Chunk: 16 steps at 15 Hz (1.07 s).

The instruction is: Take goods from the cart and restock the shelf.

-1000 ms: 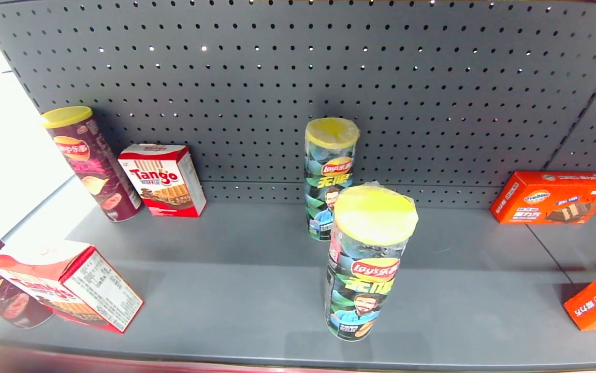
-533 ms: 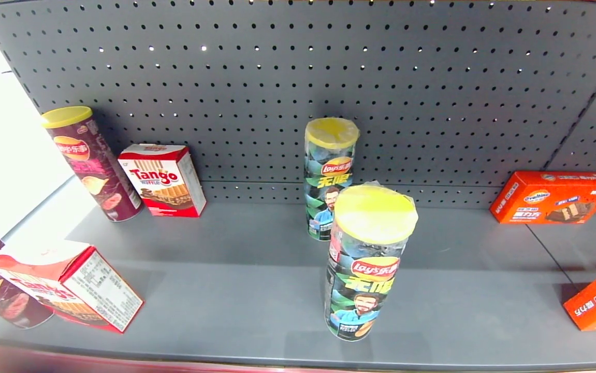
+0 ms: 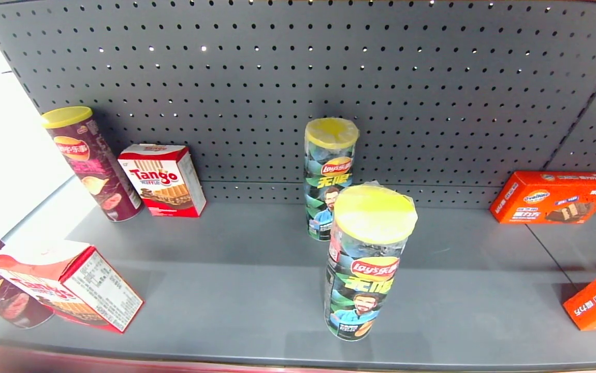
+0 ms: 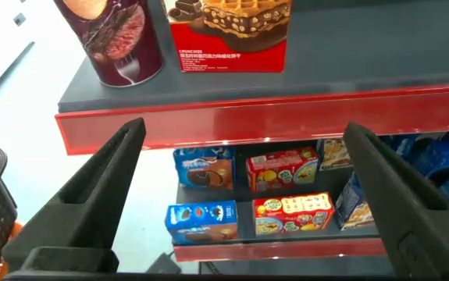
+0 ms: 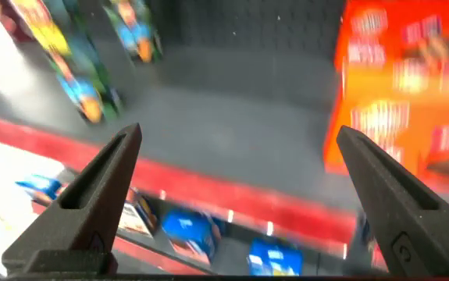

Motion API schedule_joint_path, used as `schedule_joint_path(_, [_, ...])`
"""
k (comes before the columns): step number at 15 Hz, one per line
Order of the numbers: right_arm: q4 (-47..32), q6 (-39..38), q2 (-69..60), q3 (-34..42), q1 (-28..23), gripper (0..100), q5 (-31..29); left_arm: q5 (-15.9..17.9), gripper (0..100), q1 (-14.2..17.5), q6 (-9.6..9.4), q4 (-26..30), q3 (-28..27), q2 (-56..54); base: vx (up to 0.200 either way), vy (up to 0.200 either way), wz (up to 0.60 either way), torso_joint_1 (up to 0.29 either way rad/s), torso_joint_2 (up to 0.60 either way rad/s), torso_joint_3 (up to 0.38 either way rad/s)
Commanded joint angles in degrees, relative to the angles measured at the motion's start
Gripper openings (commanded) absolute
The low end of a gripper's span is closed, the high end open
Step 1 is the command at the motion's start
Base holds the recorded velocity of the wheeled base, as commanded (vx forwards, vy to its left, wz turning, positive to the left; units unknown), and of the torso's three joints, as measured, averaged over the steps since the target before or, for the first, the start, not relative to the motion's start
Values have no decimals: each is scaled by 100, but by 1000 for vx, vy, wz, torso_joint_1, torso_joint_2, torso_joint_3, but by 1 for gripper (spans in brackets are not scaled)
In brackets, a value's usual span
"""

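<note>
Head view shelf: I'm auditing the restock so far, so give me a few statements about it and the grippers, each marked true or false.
1. A front green can and a rear green can both stand upright on the shelf. True.
2. The maroon can stands right of them. False: it stands at the left, beside the wafer box.
3. The left gripper is shut on a can. False: it is open and empty.
4. An orange box lies at the rear right, by the pegboard. True.
</note>
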<state>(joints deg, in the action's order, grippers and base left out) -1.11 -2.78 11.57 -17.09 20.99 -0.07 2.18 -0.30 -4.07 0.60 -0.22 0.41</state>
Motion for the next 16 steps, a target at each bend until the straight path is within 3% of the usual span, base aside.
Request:
schedule_joint_path(1, [-109,304,2332,-1560,98,100,350,2,100,4,3,-7,4,29,0,0,0,0,0,0])
schedule_joint_path(4, [225,849,3844,-1807,880,100,429,10,100,4,-6,-7,4,29,0,0,0,0,0,0])
schedule_joint_path(10, [638,955,5646,-1868,1917,100,16,2,100,4,3,-7,4,29,0,0,0,0,0,0])
schedule_joint_path(16, [1016,920,6454,-2264,2155,100,-634,-16,100,4,91,-7,4,29,0,0,0,0,0,0])
